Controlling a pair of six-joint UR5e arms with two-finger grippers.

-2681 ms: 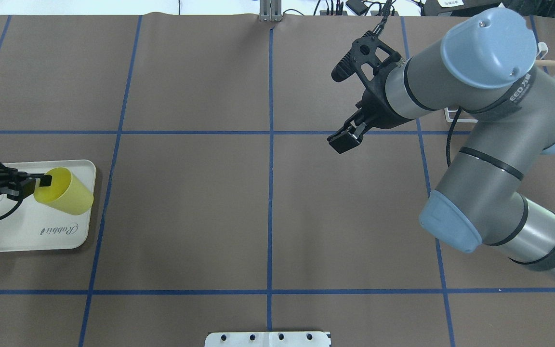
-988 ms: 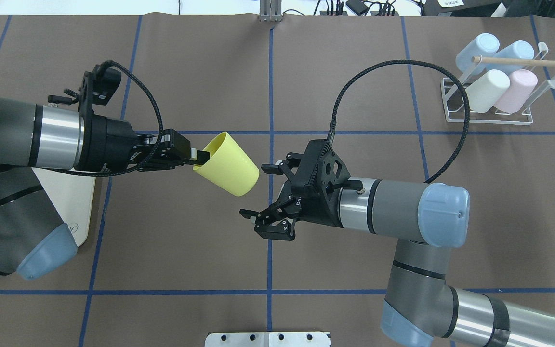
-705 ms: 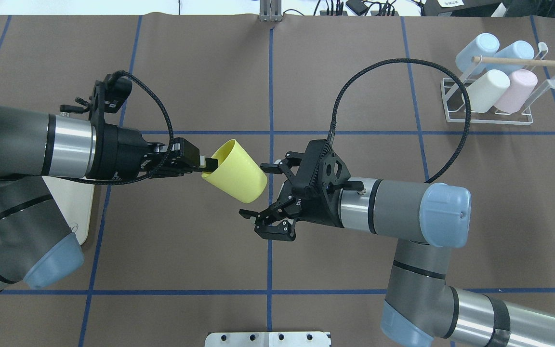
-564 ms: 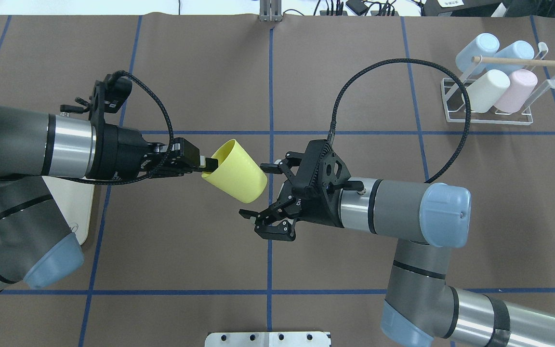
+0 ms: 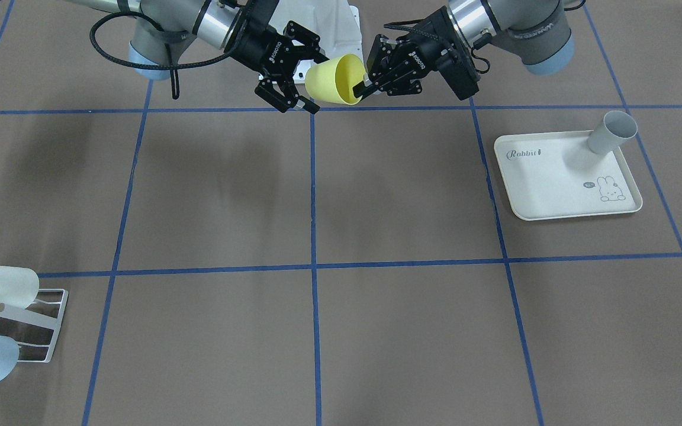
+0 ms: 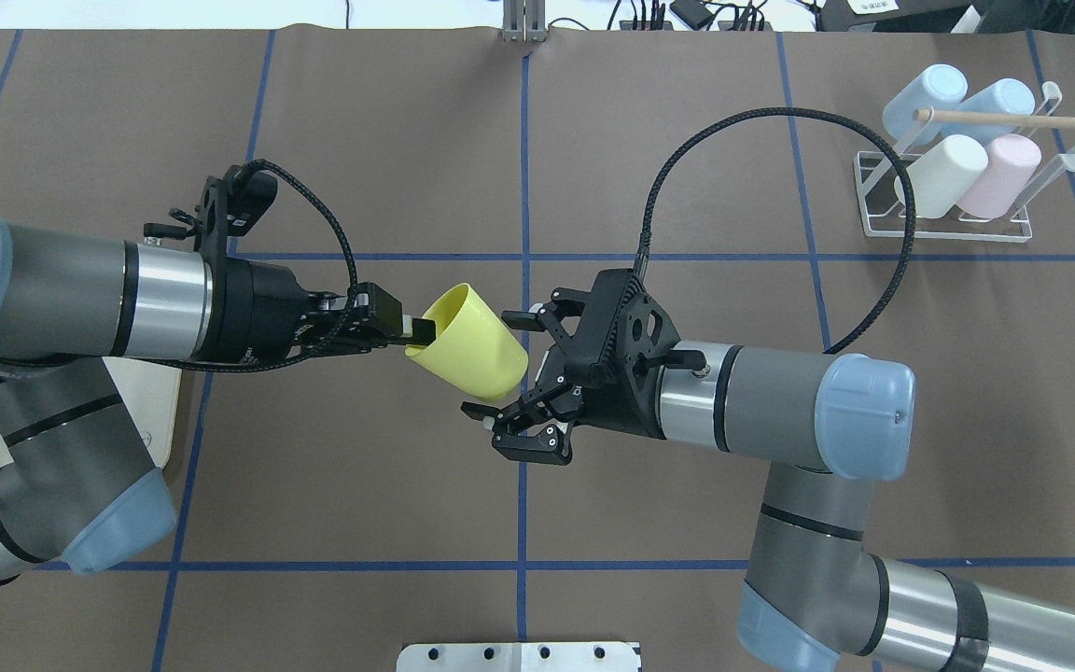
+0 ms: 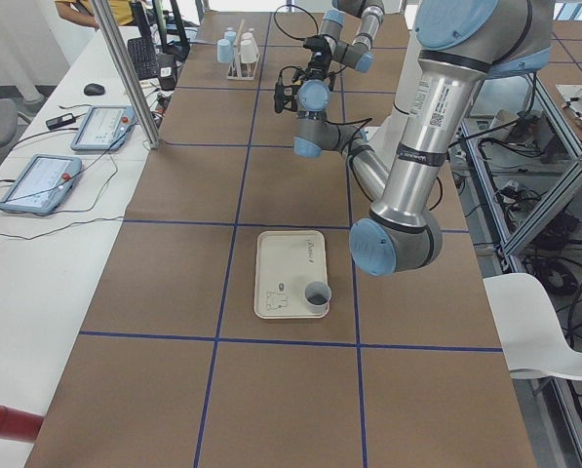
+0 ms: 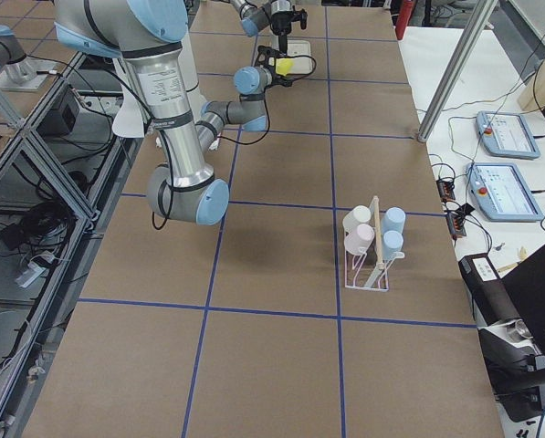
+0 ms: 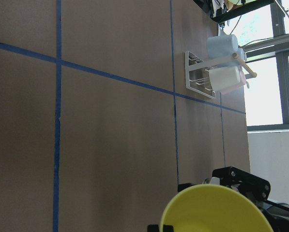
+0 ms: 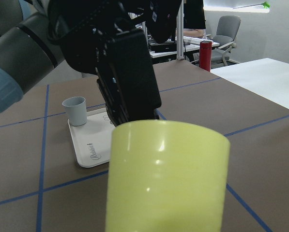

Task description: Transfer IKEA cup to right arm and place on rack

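The yellow IKEA cup [image 6: 467, 338] hangs on its side above the table's middle, its mouth toward the left arm. My left gripper [image 6: 413, 330] is shut on its rim, also seen in the front view on the cup [image 5: 336, 78] as the gripper on the picture's right. My right gripper [image 6: 489, 366] is open, one finger on each side of the cup's base, not closed on it. The right wrist view shows the cup large in its lower middle. The white wire rack [image 6: 948, 231] with its wooden rod stands at the far right, holding several pastel cups.
A cream rabbit-printed tray [image 5: 554, 183] with a grey cup [image 5: 610, 133] on it lies on the robot's left side. The right arm's thick black cable [image 6: 780, 117] loops over the table toward the rack. Blue tape lines cross the brown table cover.
The left arm carried the yellow cup from the tray rightward, bringing its base between the right gripper's open fingers. The right gripper swung to the middle and then stayed nearly still.
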